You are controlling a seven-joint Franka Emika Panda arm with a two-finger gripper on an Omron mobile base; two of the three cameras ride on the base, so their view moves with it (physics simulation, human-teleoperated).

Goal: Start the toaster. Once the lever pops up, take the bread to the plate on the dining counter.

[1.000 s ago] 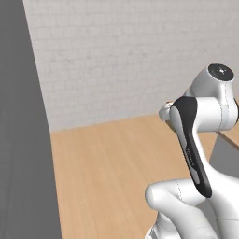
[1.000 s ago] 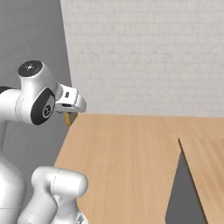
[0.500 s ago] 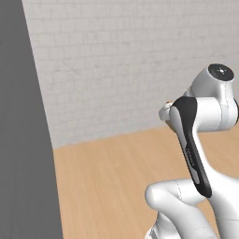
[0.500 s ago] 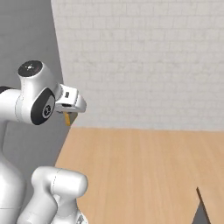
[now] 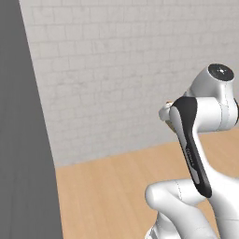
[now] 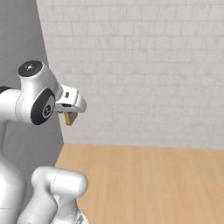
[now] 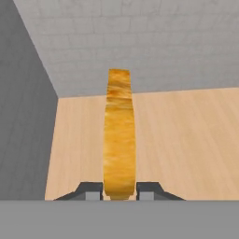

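Hand view: the bread [image 7: 119, 135] stands edge-on, clamped at its lower edge between the gripper [image 7: 119, 190] jaws, above a light-wood floor [image 7: 186, 140]. Light, dry and crumbly, I judge; a gentle pinch across the faces suits it. Right base view: the slice's corner pokes out below the hand; the grey panel [image 6: 26, 39] has slid leftward since earlier, so the base drives forward. Left base view: the grey panel there has kept about the same width.

Bread [image 7: 119, 135] edge-on in gripper [image 7: 120, 190]
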